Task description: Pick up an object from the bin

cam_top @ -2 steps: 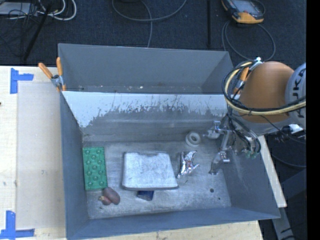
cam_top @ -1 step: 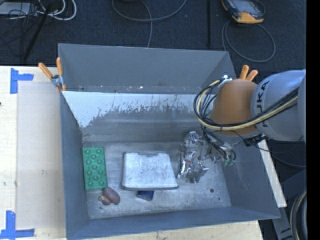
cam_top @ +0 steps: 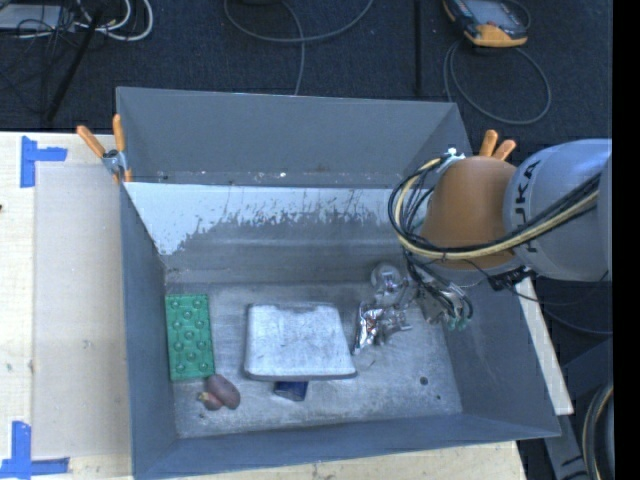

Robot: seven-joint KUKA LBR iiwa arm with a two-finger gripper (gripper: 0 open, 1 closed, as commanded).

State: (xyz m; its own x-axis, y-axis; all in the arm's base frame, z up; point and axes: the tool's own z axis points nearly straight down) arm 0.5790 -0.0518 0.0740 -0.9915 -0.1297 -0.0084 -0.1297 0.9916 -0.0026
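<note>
— Where are you in the job?

— Down low on the right side of the bin [cam_top: 300, 168], with my gripper [cam_top: 372, 326] just beside the crumpled silver thing to the right of the flat grey pad [cam_top: 298, 340]. I'd call this the approach: as far as I can judge, nothing is lifted yet.

— Spread or pressed together?

— I cannot tell (the metal parts run together from this angle), and I see nothing pinched.

— So which thing is it?

— The crumpled silver thing is nearest, just right of the pad lying flat in the middle of the floor. A small blue piece [cam_top: 290, 390] sits at its front edge. The green studded plate [cam_top: 188, 336] and the brownish lump [cam_top: 220, 394] lie close together on the left.

— And the next move?

— Probably a hold on the silver thing, then a lift clear of the wall.
</note>
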